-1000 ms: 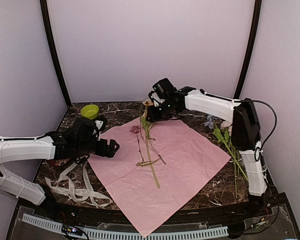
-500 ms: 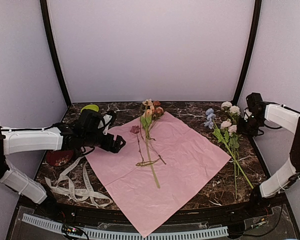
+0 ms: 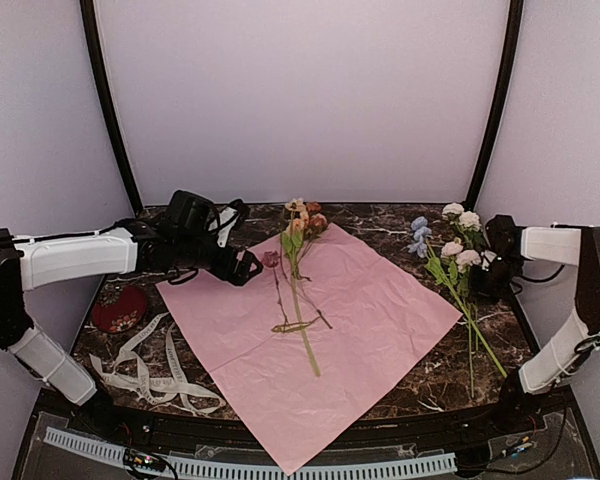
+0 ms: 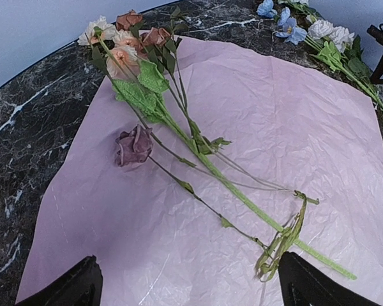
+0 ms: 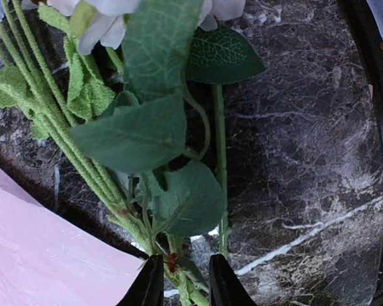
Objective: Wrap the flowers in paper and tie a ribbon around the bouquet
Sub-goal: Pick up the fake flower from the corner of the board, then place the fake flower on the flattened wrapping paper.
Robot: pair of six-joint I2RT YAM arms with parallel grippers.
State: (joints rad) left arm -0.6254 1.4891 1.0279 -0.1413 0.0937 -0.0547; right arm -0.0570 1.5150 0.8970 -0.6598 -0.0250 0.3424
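Now, outstretched left claw [image 3: 248, 267] gapes wide over the paper [image 3: 380, 310]; right claw [image 5: 183, 284] narrowly straddles the flowers [image 5: 140, 137].

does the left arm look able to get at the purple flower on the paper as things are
Probably yes: the left hand hovers open right beside the purple flower, which lies exposed on the pink paper, nothing between them.

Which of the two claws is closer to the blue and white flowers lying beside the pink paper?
Right. The right gripper straddles the stems of those flowers; the left gripper hovers over the paper's far left edge.
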